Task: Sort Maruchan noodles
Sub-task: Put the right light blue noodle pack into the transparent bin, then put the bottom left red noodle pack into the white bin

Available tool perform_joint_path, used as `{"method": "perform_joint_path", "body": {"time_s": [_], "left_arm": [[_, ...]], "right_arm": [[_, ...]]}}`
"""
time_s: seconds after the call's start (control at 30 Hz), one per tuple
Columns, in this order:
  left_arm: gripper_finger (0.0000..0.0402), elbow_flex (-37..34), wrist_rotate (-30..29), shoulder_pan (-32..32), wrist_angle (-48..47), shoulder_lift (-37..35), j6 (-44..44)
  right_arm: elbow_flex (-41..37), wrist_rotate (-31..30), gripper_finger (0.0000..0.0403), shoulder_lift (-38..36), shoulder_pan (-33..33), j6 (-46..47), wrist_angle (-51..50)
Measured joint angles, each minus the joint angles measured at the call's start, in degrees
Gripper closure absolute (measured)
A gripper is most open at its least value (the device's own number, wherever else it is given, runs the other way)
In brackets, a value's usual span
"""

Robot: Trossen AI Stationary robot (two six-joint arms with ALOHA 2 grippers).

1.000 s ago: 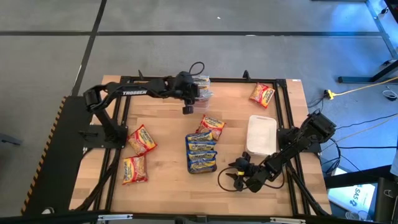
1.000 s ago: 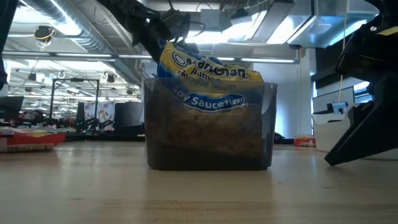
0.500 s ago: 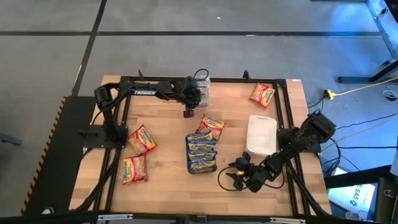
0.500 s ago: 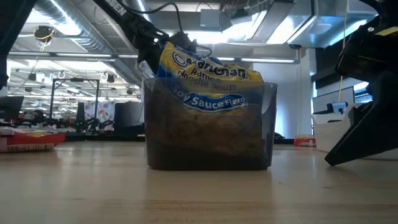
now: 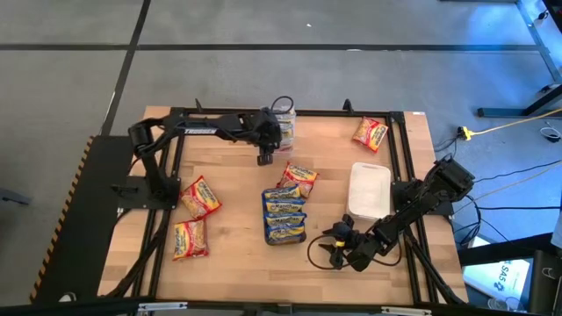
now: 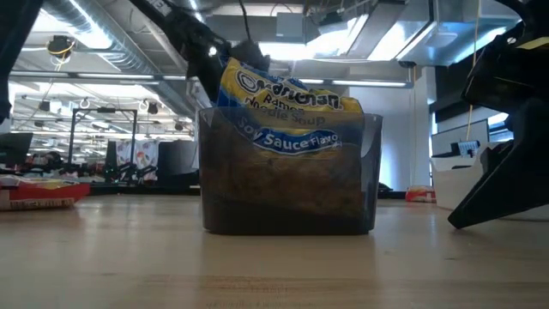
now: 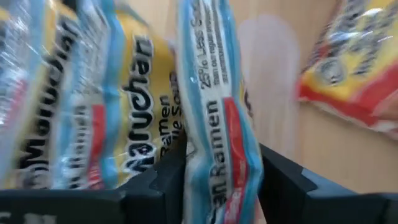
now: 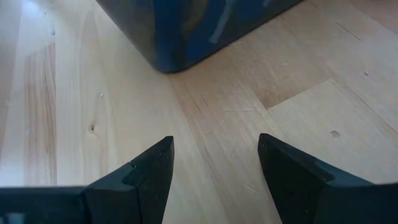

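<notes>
We see the left gripper (image 5: 270, 140) at the far edge of the table, over the clear plastic tub (image 5: 286, 127), where blue-banded Maruchan packets (image 7: 118, 118) already stand on edge. In the left wrist view one blue packet (image 7: 217, 124) sits between its dark fingers (image 7: 283, 177), but we cannot tell if the fingers press it or have let go. The low view shows the tub with a soy sauce packet (image 6: 287, 107) sticking out above the rim. The right gripper (image 5: 332, 248) waits low near the front of the table, its fingers apart and holding nothing, just beside the dark grey tray (image 5: 286, 235) that carries a stack of blue packets (image 5: 284, 211). The white tray (image 5: 370, 190) looks bare. Loose packets remain: one red packet (image 5: 299, 177) near the stack, two red packets (image 5: 195, 215) on the left side, and one red packet (image 5: 370, 132) at the far right. We judge the sorting is roughly half done.
</notes>
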State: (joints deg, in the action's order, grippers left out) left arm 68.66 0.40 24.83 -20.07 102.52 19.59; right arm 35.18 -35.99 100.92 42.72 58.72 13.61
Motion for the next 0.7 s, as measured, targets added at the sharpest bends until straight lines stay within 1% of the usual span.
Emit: {"method": "perform_joint_path", "body": {"time_s": [0.23, 0.33, 0.4, 0.47, 0.53, 0.57, 0.63, 0.7], "left_arm": [[0.0238, 0.0, -1.3, -3.3, -2.1, -8.7, -3.0], [0.024, 0.0, -1.2, -5.7, -1.8, -12.9, -6.3], [0.024, 0.0, 0.9, -7.7, -1.2, -15.2, -9.9], [0.0241, 0.0, 4.6, -10.6, 3.4, -15.9, -14.1], [0.0241, -0.1, 7.2, -14.7, 5.0, -16.0, -17.4], [0.0241, -0.2, 7.1, -17.2, 4.9, -16.0, -18.6], [0.0241, -0.2, 3.8, -22.5, 2.6, -16.0, -21.7], [0.0241, -0.2, -1.6, -27.7, -0.8, -16.0, -25.6]], "right_arm": [[0.0, 0.0, 0.0178, 0.0, 0.0, 0.0, 0.3], [0.0, -0.4, 0.0178, 0.0, 0.0, 0.1, 0.5], [0.0, -0.4, 0.0178, 0.0, 0.0, -0.5, 0.5], [0.0, -0.6, 0.0178, 0.1, 0.0, -0.7, 0.7], [0.0, -0.6, 0.0178, 0.0, 0.0, -1.7, 0.8], [0.0, -0.6, 0.0178, -0.3, 0.0, -2.4, 0.8], [0.0, -0.4, 0.0178, -1.2, 0.0, -3.6, 0.9], [0.1, 0.1, 0.0178, -2.0, 0.0, -4.2, 0.7]]}}
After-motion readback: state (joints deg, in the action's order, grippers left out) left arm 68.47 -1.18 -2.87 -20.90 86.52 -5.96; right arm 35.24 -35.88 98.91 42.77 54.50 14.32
